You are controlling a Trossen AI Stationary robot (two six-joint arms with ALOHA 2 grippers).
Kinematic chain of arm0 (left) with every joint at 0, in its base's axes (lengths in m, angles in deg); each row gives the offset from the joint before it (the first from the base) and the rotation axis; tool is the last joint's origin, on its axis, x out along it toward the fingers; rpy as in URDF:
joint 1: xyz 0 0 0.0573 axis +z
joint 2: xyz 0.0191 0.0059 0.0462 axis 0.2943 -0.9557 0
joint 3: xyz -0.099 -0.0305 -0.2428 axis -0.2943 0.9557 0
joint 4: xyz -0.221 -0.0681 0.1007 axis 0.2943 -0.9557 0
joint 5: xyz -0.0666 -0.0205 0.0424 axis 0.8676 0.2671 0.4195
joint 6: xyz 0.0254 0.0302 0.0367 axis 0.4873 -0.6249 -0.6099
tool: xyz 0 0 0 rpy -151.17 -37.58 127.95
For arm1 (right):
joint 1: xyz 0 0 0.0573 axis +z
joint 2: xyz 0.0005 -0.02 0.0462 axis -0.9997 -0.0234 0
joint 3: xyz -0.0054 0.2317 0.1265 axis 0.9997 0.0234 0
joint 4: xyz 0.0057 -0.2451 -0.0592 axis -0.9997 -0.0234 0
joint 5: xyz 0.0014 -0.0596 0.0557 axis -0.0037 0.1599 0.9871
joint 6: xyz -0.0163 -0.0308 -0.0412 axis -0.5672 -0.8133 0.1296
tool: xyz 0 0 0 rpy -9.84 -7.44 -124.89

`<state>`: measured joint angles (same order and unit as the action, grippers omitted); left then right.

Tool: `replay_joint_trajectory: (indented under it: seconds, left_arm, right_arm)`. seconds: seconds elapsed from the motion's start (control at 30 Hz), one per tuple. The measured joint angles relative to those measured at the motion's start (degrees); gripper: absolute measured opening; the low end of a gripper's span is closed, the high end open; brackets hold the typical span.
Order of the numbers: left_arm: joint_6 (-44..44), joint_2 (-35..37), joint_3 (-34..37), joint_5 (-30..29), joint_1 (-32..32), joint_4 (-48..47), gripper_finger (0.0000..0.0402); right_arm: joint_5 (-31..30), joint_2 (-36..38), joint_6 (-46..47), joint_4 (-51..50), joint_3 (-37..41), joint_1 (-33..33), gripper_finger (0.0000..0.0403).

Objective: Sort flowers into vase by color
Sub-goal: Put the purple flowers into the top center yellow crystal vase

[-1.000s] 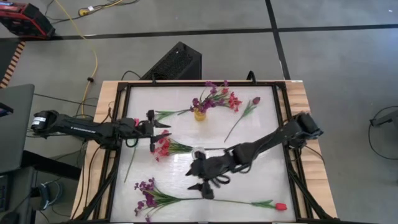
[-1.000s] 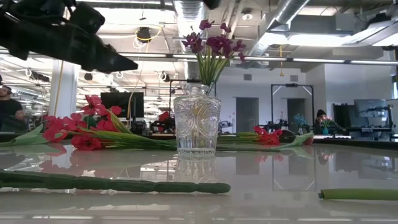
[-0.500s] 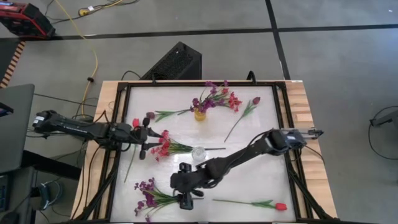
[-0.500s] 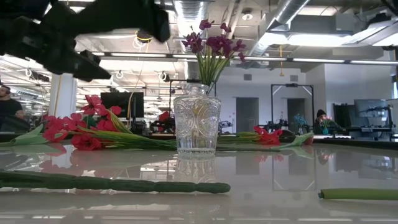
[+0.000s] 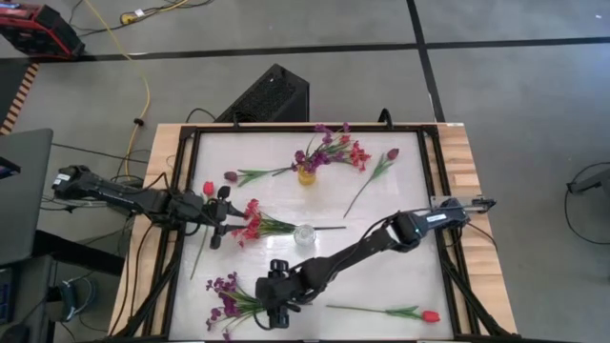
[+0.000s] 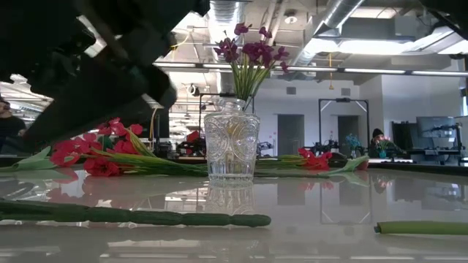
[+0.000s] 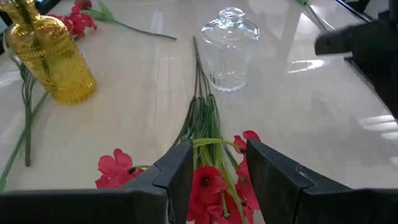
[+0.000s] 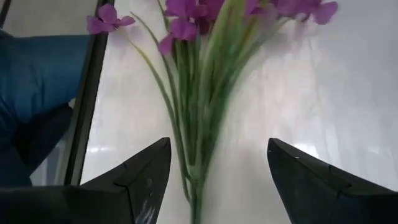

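A red-pink spray (image 5: 253, 223) lies flat on the table, its stems pointing at a clear glass vase (image 5: 305, 234). My left gripper (image 5: 227, 227) is open, one finger on either side of its blossoms (image 7: 208, 183); I cannot tell whether it touches them. A purple spray (image 5: 229, 297) lies near the front left. My right gripper (image 5: 270, 307) is open over its stems (image 8: 193, 124), its fingers far apart on either side. A yellow vase (image 5: 305, 175) at the far side holds purple and red-pink flowers.
A dark maroon tulip (image 5: 231, 176) and a red tulip (image 5: 208, 189) lie at the left. Another maroon tulip (image 5: 391, 154) lies at the far right and a red tulip (image 5: 429, 315) at the near right. A black frame (image 5: 181, 248) borders the table.
My right gripper has swept toward the table's near left corner, ending over the purple spray's stems. My left gripper has moved toward the near edge, onto the red-pink spray's blossoms. The flowers have stayed where they were.
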<state>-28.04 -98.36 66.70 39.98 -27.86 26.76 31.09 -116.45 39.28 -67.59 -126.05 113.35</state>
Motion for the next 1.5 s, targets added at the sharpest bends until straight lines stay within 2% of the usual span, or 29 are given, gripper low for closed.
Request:
replay_joint_trajectory:
  seconds: [0.13,0.27,0.37,0.6,0.73,0.83,0.97,1.0,1.1,1.23,1.37,1.5]
  left_arm:
    - [0.0,0.0,0.0,0.0,-0.5,-0.1,0.0139]
    - [-0.1,0.0,0.0,-0.1,-0.5,-0.5,0.0139]
    - [-1.1,0.0,0.0,-0.3,-0.5,-0.4,0.0139]
    - [-1.3,0.1,0.0,-0.6,-0.5,1.1,0.0139]
    - [-1.2,0.1,0.0,-0.6,-0.5,1.6,0.0139]
    - [-1.4,0.0,0.0,-0.8,-0.5,1.7,0.0139]
    - [-1.5,0.0,0.0,-2.3,-0.5,1.7,0.0139]
    - [-1.5,0.0,0.0,-2.5,-0.5,1.7,0.0139]
    - [-1.6,0.0,0.0,-3.1,-0.5,1.7,0.0139]
    - [-2.8,0.0,0.0,-3.6,-0.5,1.8,0.0139]
    - [-4.8,0.0,0.0,-4.6,-0.5,2.5,0.0139]
    - [-6.5,0.0,0.0,-8.0,-0.5,2.6,0.0139]
  right_arm:
    - [-1.2,-0.7,1.6,0.6,0.5,1.5,0.0292]
    - [-8.6,-0.6,2.6,-0.4,1.4,3.7,0.0292]
    - [-11.2,-0.9,1.7,0.4,1.8,5.0,0.0292]
    - [-11.7,-3.2,2.6,3.8,1.9,5.1,0.0283]
    - [-11.6,-3.9,3.2,3.5,1.8,4.8,0.0238]
    - [-10.9,-3.9,2.9,3.1,1.8,4.5,0.0164]
    - [-10.6,-3.9,3.2,3.2,1.3,4.4,0.0039]
    - [-10.3,-4.0,3.3,2.6,0.5,4.4,0.0028]
    - [-9.9,-4.3,3.3,-0.2,-1.7,4.4,0.0031]
    - [-11.3,-1.8,-0.1,-9.3,-3.5,4.4,0.0030]
    - [-15.4,4.9,-2.4,-19.2,-2.2,3.8,0.0029]
    - [-20.1,12.9,-6.7,-20.2,2.5,2.9,0.0029]
